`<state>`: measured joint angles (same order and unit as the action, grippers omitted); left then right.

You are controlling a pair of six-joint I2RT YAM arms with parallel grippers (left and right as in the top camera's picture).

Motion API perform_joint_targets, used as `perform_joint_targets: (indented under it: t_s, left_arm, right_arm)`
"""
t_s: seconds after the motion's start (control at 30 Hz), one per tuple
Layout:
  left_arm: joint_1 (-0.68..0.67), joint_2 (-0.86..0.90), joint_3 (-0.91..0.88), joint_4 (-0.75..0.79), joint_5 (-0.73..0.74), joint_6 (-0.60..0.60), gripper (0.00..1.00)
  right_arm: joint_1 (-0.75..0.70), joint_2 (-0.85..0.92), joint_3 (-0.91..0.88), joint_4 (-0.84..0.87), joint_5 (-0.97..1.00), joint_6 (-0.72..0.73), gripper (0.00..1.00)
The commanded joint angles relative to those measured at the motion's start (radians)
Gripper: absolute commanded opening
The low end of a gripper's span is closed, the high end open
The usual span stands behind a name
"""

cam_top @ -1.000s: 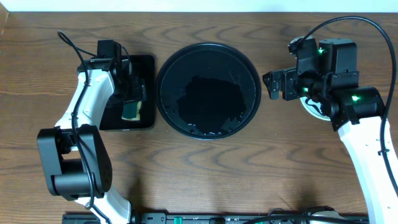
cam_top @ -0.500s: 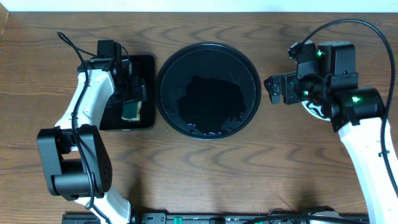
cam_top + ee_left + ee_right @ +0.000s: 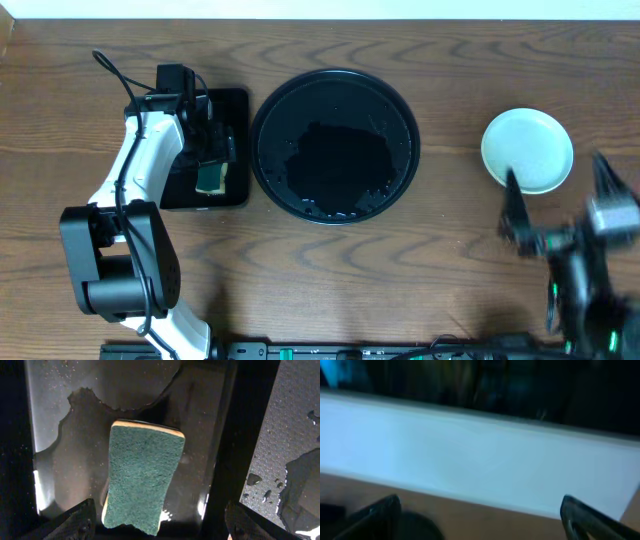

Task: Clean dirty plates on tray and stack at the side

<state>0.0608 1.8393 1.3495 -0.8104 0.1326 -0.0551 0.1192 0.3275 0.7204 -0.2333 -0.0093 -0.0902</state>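
While your left hand hangs fingers apart over the green sponge in the rectangular tray at nine o'clock, the wet round tray lies centre; the plate sits on the tabletop at its three o'clock, your blurred right hand spread wide nearby.

Overhead above tray; 2 wrist views

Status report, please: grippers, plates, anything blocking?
Left gripper open over sponge. Right gripper open, empty. Plate on table right of tray; tray wet, plateless. Nothing blocking.
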Motion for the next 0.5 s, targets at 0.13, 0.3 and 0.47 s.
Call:
perform_joint_targets:
  t_s: [0.13,0.3,0.47]
  left_arm:
    - [0.0,0.003,-0.007,-0.002,0.002,-0.002,0.82]
    - [0.0,0.003,-0.007,-0.002,0.002,-0.002,0.82]
    - [0.0,0.003,-0.007,-0.002,0.002,-0.002,0.82]
  right_arm:
    - [-0.104,-0.301,-0.353,0.186,-0.068,-0.019,0.99]
    - [-0.121,-0.322,-0.502,0.299,-0.15,-0.019,0.99]
    - [-0.121,-0.322,-0.636,0.431,-0.153,-0.008,0.99]
